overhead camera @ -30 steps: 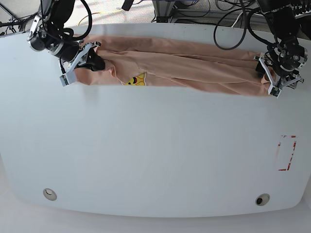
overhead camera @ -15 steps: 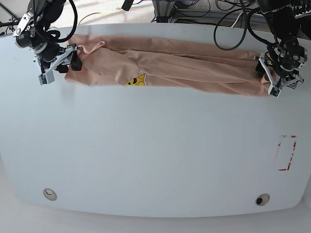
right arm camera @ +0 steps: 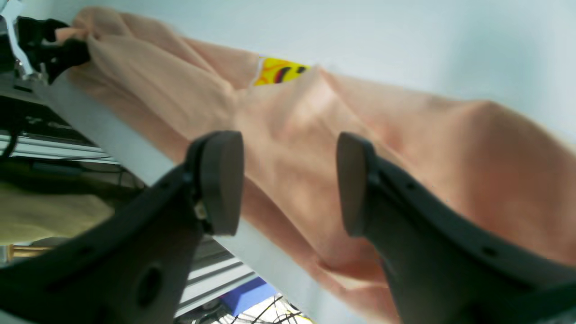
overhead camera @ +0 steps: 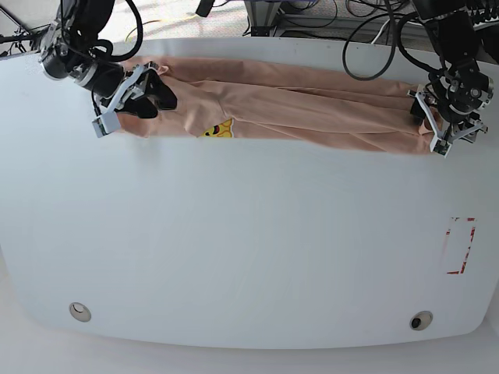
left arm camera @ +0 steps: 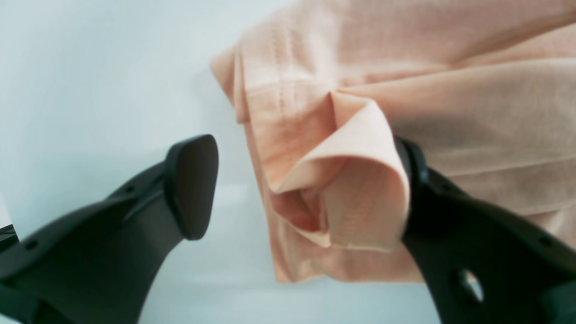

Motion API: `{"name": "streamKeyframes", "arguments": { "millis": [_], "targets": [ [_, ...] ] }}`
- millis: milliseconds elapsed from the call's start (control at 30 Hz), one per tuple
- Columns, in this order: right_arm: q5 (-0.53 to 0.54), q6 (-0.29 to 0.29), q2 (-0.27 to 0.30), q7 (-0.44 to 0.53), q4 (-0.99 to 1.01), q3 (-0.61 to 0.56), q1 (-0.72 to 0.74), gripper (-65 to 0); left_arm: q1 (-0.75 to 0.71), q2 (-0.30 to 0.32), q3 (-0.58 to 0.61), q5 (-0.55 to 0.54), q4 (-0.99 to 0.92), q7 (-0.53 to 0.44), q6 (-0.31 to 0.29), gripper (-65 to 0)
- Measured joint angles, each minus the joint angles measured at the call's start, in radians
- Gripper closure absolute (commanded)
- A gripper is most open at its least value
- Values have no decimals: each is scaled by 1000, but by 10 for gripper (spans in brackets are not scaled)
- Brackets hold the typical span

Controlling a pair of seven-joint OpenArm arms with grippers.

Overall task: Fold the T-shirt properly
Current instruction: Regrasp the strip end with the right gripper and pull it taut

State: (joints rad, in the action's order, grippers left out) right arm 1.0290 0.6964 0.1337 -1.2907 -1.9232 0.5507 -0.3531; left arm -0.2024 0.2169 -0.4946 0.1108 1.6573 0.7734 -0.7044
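T-shirt [overhead camera: 288, 105] is laid as a long narrow band along the 12 o'clock edge of the table [overhead camera: 249, 249], emblem [overhead camera: 219, 128] showing at the near fold. Right gripper [overhead camera: 134, 93], clamped a second ago, is now spread over the 9 o'clock end with no cloth held; that end appears released. Left gripper [left arm camera: 306, 189] is spread wide, a fold draped over one finger at 3 o'clock. A crosswise fold likely remains.

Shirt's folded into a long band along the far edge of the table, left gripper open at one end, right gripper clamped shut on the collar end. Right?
Not quite. The right gripper is open, not clamped: the right wrist view shows its jaws spread apart above the T-shirt, gripping nothing. The rest holds: a long band along the table's far edge, left gripper open at the other end.
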Motion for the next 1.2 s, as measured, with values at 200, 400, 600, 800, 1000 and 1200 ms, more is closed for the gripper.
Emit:
{"name": "streamKeyframes", "arguments": {
  "millis": [200,400,600,800,1000,1200],
  "targets": [
    [-20,0,-15,-1,2,-85,-35,-320,0,-1,0,0,0,0,0,-433],
    [-198,-1,-8,12,2,-151,-31,-320,0,-2,0,0,-1,0,0,-433],
    [-415,-1,3,7,2,-147,-36,-320,0,-2,0,0,-1,0,0,-433],
    [-477,0,79,21,2,-147,-78,-320,0,-2,0,0,-1,0,0,-433],
    [-472,0,178,75,0,-146,-126,-319,0,1,0,0,-2,0,0,-433],
    [-479,0,190,75,-40,-72,-148,-319,0,1,0,0,-2,0,0,-433]
  ]
}}
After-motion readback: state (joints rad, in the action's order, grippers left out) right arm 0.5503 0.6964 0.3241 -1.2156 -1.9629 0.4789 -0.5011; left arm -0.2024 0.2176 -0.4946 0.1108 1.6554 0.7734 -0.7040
